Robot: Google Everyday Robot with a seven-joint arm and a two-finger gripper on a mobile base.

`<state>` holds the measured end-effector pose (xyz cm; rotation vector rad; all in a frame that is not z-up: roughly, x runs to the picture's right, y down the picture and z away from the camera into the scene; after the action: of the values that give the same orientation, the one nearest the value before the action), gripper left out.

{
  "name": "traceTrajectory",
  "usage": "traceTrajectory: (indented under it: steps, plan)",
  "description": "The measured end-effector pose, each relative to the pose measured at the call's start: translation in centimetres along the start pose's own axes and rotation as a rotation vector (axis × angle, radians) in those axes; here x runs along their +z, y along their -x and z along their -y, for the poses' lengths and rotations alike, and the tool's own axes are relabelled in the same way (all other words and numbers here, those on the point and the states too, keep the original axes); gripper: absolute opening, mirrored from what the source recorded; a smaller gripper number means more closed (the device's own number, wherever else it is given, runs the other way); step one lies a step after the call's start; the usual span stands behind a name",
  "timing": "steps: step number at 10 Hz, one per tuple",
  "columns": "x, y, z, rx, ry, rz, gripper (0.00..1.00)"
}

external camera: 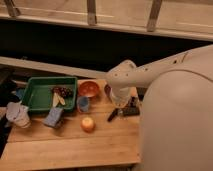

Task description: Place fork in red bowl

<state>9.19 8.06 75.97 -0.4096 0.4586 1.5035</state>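
Inspection notes, one view

Gripper: hung low over the right part of the wooden table, at the end of my white arm, which reached in from the right. Grip state: could not tell.

Red bowl: upright on the table, left of the gripper and apart from it, just right of the green tray. Nothing seen inside it.

Fork: could not be made out. A black-handled utensil lay slanted just below-left of the gripper, w/ more dark items to its right; contact w/ either not determinable.

Other items: small blue cup in front of the bowl, near it; round orange fruit further fwd; blue packet below the tray's front edge; dark & pale bits inside the tray
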Motion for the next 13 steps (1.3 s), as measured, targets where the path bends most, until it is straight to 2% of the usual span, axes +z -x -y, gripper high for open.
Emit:
traceTrajectory:
  steps: [4,6,8,9,11,13]
  plan:
    - [0.0,-0.1,-0.1,0.005,0.003,-0.004,0.0]
    - [0.1,0.1,0.2,-0.014,0.007,0.014,0.0]
    - [-0.8,2.2,0.4,0.038,0.005,0.063,0.0]
    - [-1.2,3.8,0.1,0.038,0.002,0.087,0.0]
    - [-2.4,6.6,-2.5,0.008,0.002,0.138,0.0]
    - [-3.6,8.4,-5.2,-0.039,0.04,0.181,0.0]
